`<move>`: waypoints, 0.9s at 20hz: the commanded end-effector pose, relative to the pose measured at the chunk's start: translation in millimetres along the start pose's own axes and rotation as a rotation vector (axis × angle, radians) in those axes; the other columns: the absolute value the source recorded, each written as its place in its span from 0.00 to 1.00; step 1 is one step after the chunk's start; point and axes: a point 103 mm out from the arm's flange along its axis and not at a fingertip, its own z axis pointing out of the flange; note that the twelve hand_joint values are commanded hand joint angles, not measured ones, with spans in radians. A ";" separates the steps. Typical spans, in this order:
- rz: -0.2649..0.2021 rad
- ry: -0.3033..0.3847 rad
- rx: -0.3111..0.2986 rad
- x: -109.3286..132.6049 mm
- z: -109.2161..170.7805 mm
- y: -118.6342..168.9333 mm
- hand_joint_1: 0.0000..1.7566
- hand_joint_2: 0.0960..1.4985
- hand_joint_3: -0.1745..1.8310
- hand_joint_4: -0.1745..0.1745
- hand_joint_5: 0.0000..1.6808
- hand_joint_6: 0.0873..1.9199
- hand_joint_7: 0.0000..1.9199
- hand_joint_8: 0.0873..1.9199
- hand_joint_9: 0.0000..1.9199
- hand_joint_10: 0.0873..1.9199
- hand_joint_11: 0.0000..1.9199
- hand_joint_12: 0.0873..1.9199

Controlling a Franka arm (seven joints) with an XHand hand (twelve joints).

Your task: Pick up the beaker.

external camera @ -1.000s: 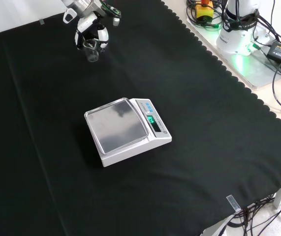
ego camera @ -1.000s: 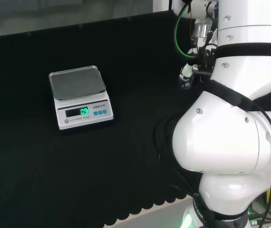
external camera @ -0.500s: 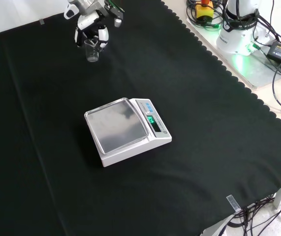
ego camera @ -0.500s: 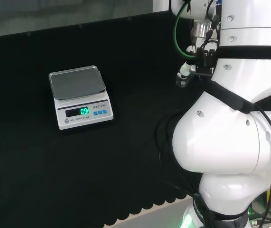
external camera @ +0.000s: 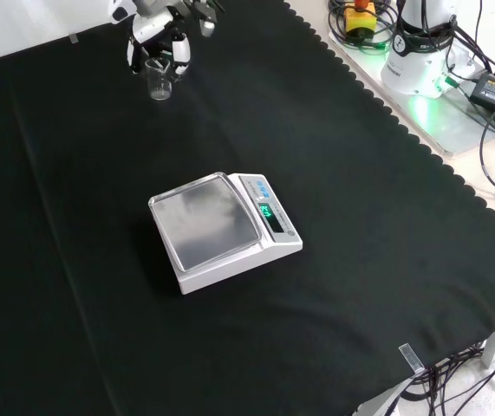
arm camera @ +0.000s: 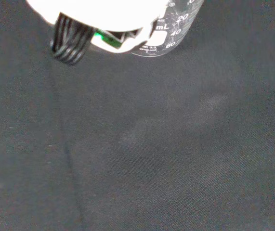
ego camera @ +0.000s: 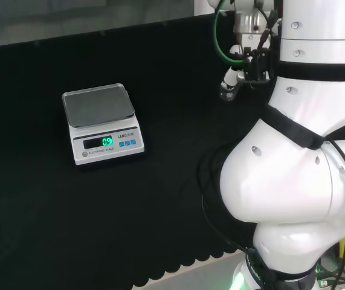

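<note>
Now higher than before, hand [external camera: 156, 35] with fingers [external camera: 180, 54] round beaker [external camera: 159, 78] (clear glass).

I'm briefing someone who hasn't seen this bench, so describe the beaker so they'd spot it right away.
Start at the white scale in the middle of the black cloth. In the front view, look beyond it toward the far edge, where the hand hangs. The beaker is the small clear glass between its fingers, the one see-through thing there.
</note>
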 end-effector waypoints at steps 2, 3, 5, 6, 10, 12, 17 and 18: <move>-0.060 -0.173 0.012 54.1 -45.8 -50.5 0.65 0.39 0.45 0.00 0.55 0.35 0.55 0.38 0.75 0.05 0.83 0.26; -0.074 -0.185 0.007 62.4 -50.7 -57.1 0.65 0.39 0.45 0.00 0.55 0.35 0.55 0.38 0.75 0.05 0.83 0.26; -0.100 -0.214 -0.001 80.1 -60.5 -71.7 0.65 0.39 0.45 0.00 0.55 0.35 0.55 0.37 0.75 0.05 0.83 0.26; -0.112 -0.225 0.000 87.8 -64.3 -78.0 0.65 0.39 0.45 0.00 0.55 0.35 0.55 0.37 0.75 0.05 0.83 0.26; -0.145 -0.249 0.003 113.1 -73.6 -97.3 0.65 0.39 0.45 0.00 0.55 0.35 0.55 0.37 0.75 0.05 0.83 0.26; -0.152 -0.268 0.008 123.2 -74.8 -104.6 0.65 0.39 0.45 0.00 0.55 0.35 0.55 0.37 0.75 0.05 0.83 0.26; -0.160 -0.276 0.011 142.9 -78.0 -116.7 0.65 0.39 0.45 0.00 0.54 0.36 0.55 0.37 0.75 0.05 0.83 0.25; -0.159 -0.280 0.012 146.5 -78.7 -117.3 0.65 0.39 0.46 0.00 0.54 0.36 0.55 0.37 0.75 0.05 0.83 0.25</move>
